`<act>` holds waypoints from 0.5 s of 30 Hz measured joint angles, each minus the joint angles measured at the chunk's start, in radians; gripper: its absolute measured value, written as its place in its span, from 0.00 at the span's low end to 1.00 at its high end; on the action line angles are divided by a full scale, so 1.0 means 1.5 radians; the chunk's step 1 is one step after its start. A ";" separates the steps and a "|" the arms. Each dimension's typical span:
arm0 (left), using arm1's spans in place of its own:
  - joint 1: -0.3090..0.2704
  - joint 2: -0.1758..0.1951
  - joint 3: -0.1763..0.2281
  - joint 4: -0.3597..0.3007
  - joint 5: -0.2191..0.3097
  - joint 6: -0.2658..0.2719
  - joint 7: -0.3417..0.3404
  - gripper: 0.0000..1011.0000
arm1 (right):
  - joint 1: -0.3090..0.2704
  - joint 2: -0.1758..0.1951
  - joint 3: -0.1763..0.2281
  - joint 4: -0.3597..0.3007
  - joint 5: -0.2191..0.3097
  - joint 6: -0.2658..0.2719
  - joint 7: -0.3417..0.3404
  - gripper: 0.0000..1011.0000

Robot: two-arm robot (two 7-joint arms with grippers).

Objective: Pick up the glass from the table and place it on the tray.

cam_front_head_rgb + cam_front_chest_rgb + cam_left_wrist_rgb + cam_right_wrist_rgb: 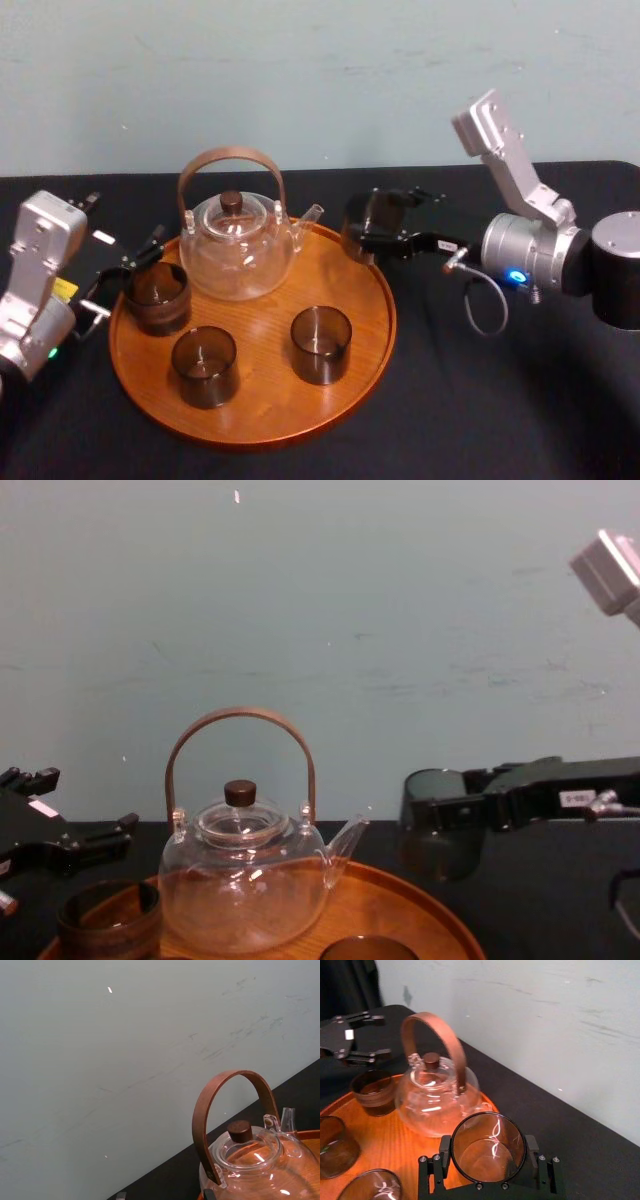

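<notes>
tumbler of smoky dark glass point(440, 845) clamped mid-wall in right gripper point(370, 232), round orange-brown wooden tray point(385, 320) just beside. probably light, slick, brittle. left gripper point(125, 275) spread.

Matte black tabletop point(480, 420) bearing a tray point(262, 405).
The round orange-brown wooden tray lies flat on it, left of centre.

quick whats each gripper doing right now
Left gripper: jaws open, holding nothing, at the tray's left side.
Right gripper: jaws closed on a glass, held up by the tray's far right rim.
</notes>
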 joint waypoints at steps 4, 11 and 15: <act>0.000 0.000 0.000 0.000 0.000 0.000 0.000 0.99 | 0.007 -0.005 -0.016 0.006 0.000 -0.005 0.010 0.89; 0.000 0.000 0.000 0.000 0.000 0.000 0.000 0.99 | 0.020 -0.017 -0.042 0.029 -0.005 -0.024 0.022 0.89; 0.000 0.000 0.000 0.000 0.000 0.000 0.000 0.99 | 0.027 -0.024 -0.053 0.050 -0.009 -0.036 0.028 0.89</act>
